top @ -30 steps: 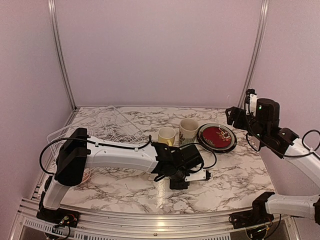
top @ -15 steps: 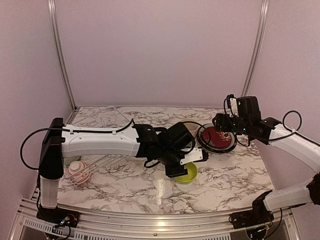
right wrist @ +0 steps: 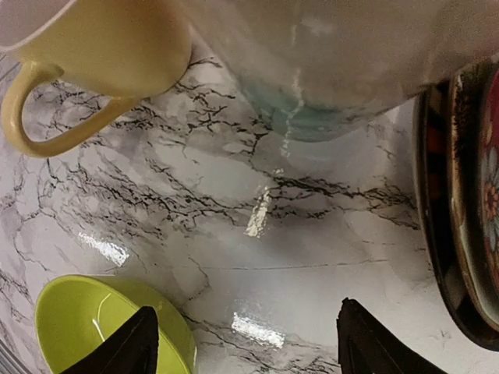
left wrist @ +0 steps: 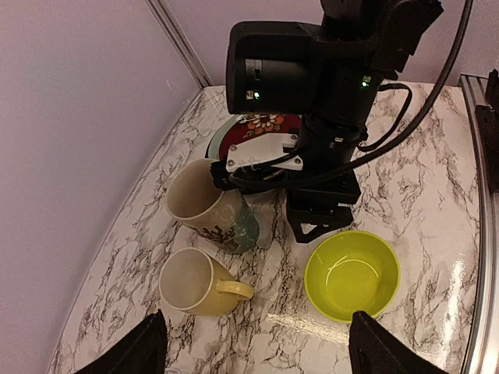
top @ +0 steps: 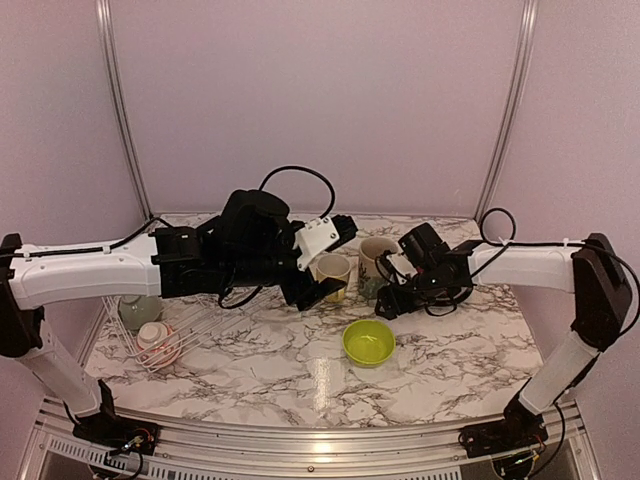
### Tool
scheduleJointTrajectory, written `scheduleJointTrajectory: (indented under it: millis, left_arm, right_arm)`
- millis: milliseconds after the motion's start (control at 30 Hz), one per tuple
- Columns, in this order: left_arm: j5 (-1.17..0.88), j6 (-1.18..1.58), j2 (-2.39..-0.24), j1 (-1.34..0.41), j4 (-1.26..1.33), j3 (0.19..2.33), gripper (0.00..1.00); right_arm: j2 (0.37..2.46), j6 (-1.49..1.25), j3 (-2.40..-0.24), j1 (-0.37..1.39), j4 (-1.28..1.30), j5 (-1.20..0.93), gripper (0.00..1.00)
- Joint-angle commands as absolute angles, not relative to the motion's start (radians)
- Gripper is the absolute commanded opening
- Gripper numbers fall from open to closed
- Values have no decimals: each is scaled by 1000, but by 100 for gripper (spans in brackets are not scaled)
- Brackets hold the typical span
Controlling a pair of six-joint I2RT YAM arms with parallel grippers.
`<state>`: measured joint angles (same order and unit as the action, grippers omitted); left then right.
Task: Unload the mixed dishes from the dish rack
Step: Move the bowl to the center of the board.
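Recording a shift since the earlier frame: finding the left claw (left wrist: 259, 349) drawn back up and to the left, off the lime-green bowl (top: 368, 341), and the right claw (right wrist: 253, 347) swung in low toward the two mugs. Listing both claws as spread wide and gripping nothing.

Logging the lime-green bowl as sitting upright and uncovered on the counter (top: 300, 385), toward the near edge, apart from both claws.

Entering the yellow mug (top: 333, 270) as standing upright just behind and left of that bowl, with its handle pointing toward the bowl in the left wrist view.

Entering the beige mug (top: 377, 255), flower-printed with a teal base, as standing just beside the yellow mug, on its right.

Placing the red patterned plate (left wrist: 261, 125) flat on the counter to the right of the beige mug, and noting it hiding behind the right arm in the overhead view.

Seeing the right claw hovering low over bare marble between the two mugs and the lime-green bowl.

Placing the dish rack (top: 205, 318) at the counter's left end, partly hiding under the left arm. Counting within it a red-patterned bowl (top: 157, 342) at the near end and a pale green dish (top: 138, 310) just behind; not managing to tell plate from bowl there.
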<state>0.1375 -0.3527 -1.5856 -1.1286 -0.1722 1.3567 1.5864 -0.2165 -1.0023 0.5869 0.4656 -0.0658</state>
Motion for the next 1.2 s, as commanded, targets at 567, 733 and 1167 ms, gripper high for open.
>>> scheduleJointTrajectory:
  millis: [567,733,1167]
  left_arm:
    - [308,-211,-1383,-1012,166,1138,88]
    - [333,-202,-1377,-1004,175,1129,89]
    - [366,-192,-1345,-997,190,1092,89]
  right_arm:
    - [1636,-219,-1022,693,547,-53,35]
    - [1607,-250,-1003,694,522,-12,17]
    - [1420,-340,-838,548,467,22,0]
